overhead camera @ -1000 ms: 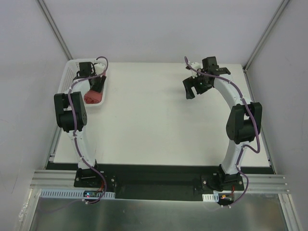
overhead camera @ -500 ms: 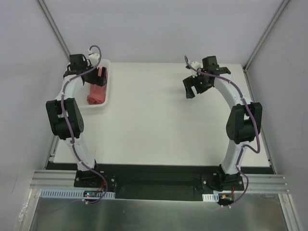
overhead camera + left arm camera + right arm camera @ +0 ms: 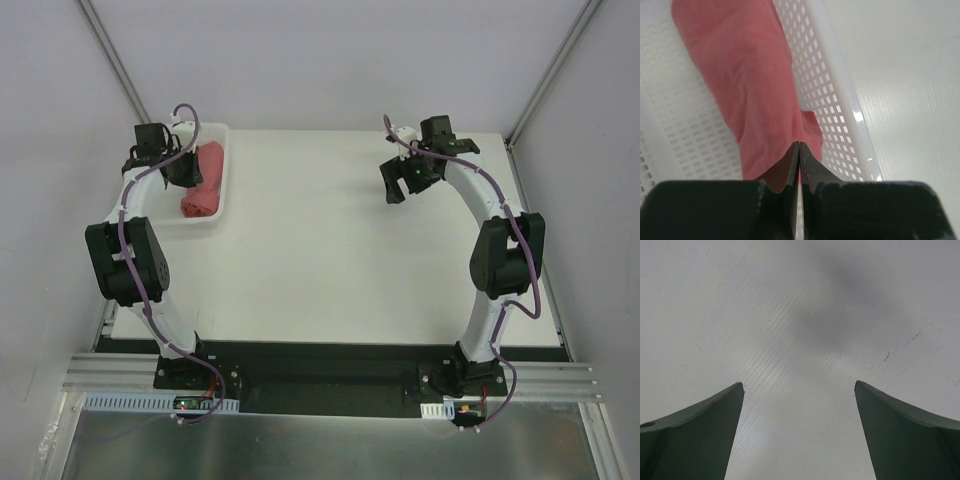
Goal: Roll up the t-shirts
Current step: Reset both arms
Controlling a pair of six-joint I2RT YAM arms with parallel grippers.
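The salmon t-shirt [image 3: 740,85] lies rolled in the white basket [image 3: 832,95] at the far left of the surface [image 3: 350,240]. The left fingers [image 3: 788,172] are pressed shut just above it, with no cloth visible between them; the right fingers [image 3: 700,440] are spread wide a little right of the middle. Best to lift the left arm straight up, so nothing snags the roll

The t-shirt [image 3: 740,85] is soft matt cloth, the perforated basket [image 3: 835,105] glossy white plastic, the table [image 3: 910,75] smooth and matt.
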